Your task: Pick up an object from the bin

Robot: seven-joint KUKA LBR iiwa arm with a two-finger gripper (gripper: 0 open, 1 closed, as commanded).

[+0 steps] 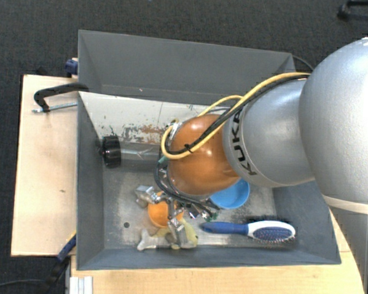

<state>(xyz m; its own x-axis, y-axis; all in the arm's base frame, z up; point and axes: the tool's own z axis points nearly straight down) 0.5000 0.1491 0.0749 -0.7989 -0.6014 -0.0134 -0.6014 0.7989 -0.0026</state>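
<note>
My gripper (177, 221) reaches down from under the arm's orange cover into the front middle of the bin. A small orange round thing (156, 214) lies between its two spread fingers. A pale yellowish piece (189, 236) lies at its tip, and a whitish flat piece (147, 241) lies by the front wall. A blue and white hairbrush (254, 230) lies just to the right, handle towards the gripper. Whether anything is held between the fingers is hidden.
A clear bottle with a black cap (111, 150) lies along the back left of the bin floor. A blue bowl (234, 195) sits partly under the arm's cover. The small metallic thing (145, 195) at the left is one of the gripper's fingers. The arm covers the bin's middle and right.
</note>
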